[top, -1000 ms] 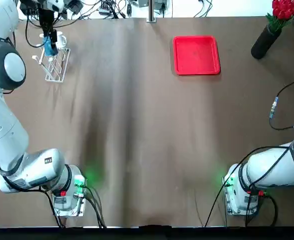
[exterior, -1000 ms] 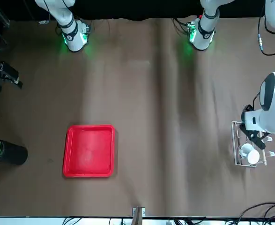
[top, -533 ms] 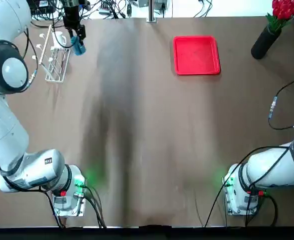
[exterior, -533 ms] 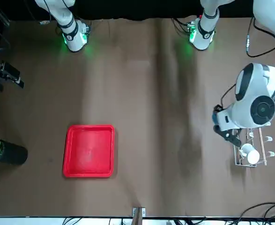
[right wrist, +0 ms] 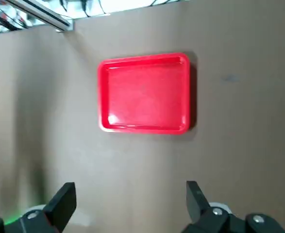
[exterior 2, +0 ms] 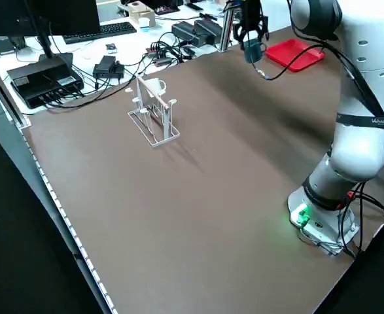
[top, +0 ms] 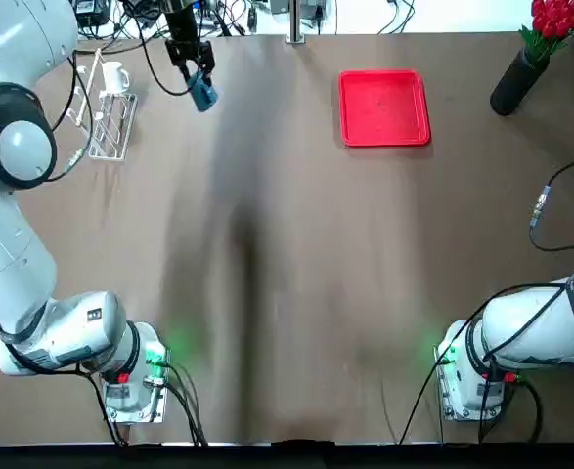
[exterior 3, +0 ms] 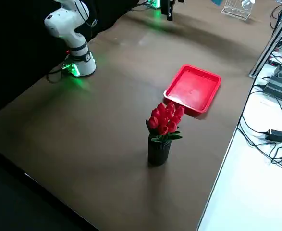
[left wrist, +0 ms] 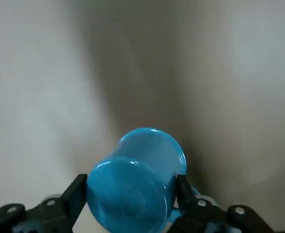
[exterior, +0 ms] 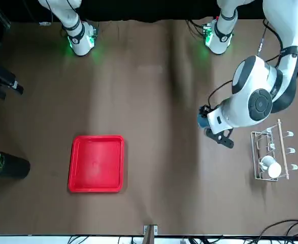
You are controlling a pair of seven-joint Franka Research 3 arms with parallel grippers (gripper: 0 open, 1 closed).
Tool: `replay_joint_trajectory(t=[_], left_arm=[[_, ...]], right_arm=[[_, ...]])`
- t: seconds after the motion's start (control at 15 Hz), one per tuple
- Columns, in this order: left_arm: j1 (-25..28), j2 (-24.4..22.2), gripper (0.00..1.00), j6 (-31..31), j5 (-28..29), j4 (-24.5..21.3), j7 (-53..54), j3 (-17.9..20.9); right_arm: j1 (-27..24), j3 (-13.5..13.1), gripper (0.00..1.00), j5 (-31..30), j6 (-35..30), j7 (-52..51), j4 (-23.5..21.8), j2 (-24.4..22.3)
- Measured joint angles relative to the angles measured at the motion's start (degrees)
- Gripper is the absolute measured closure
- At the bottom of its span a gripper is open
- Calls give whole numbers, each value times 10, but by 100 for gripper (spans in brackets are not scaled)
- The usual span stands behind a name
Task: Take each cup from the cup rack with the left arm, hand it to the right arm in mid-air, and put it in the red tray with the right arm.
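My left gripper [top: 197, 80] is shut on the blue cup [top: 203, 94], held in the air to the right of the cup rack [top: 109, 122] at the far side of the table. In the left wrist view the blue cup [left wrist: 137, 179] is upside down between the fingers. The white cup [top: 115, 76] still hangs on the rack's far end. The red tray [top: 383, 107] lies flat at the far right with nothing in it. My right gripper [right wrist: 127, 206] is open and holds nothing, hovering high with the red tray [right wrist: 144, 93] ahead of it.
A black vase of red flowers [top: 521, 73] stands at the far right corner, beyond the tray. Cables and electronics lie past the table's far edge [exterior 2: 106, 65]. Both arm bases glow green at the near edge.
My left gripper has lifted the blue cup off the rack and carried it to the right, toward the table's middle. The white cup has stayed on the rack.
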Motion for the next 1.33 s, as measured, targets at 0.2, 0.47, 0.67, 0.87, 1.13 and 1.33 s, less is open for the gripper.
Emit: replay_joint_trajectory(t=[0.2, 0.47, 0.67, 0.87, 1.13, 1.33], left_arm=[[-2, 3, 21, 11, -123, 7, -29, -6], [-15, 16, 21, 31, -217, 14, -36, -7], [-35, 23, 21, 72, -284, 15, -40, -7], [-48, 31, 21, 122, -349, 15, -41, -7], [-77, 38, 21, 201, -435, 16, -41, -8], [-112, 50, 21, 268, -496, 33, -42, -8]], right_arm=[[-14, 0, 0, 55, -7, 0, -2, 4], [-20, 0, 0, 69, -45, 1, -3, 19], [-25, -1, 0, 117, -52, 18, -6, 36], [-24, 1, 0, 187, -52, 67, -9, 61], [-21, 3, 0, 271, -52, 142, -11, 104], [-19, 4, 0, 346, -51, 215, -11, 133]])
